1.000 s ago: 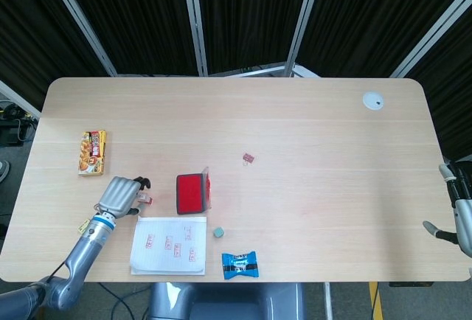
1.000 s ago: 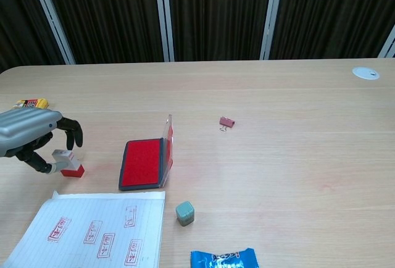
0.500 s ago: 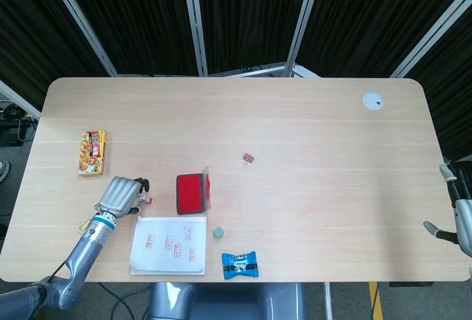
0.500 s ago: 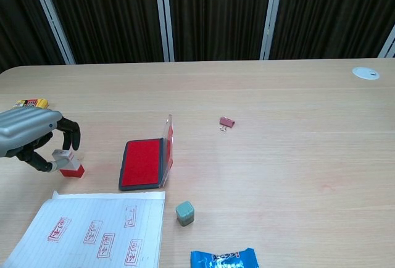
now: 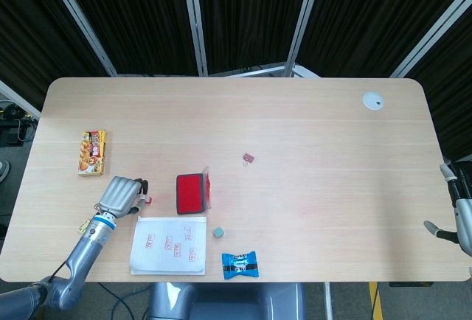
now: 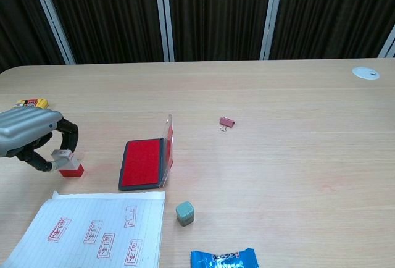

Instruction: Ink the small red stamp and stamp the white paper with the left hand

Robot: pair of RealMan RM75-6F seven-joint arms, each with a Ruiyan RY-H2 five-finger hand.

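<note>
The small red stamp (image 6: 69, 163) stands on the table just left of the open ink pad (image 6: 144, 162), and our left hand (image 6: 34, 139) has its fingers curled around the stamp's pale top, so we judge the inking and pressing onto the white paper (image 6: 92, 230), which already carries several red marks, as yet to come. Compared with a second ago, we see the fingers drawn in closer around the stamp, which sits where it was. Our right hand (image 5: 457, 209) shows only partly at the table's right edge, and we cannot tell how its fingers lie.

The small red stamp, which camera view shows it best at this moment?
The chest view shows it best: the small red stamp stands on the table with its pale top between the left hand's fingers. In the head view the stamp is only a tiny red speck beside the hand.
</note>
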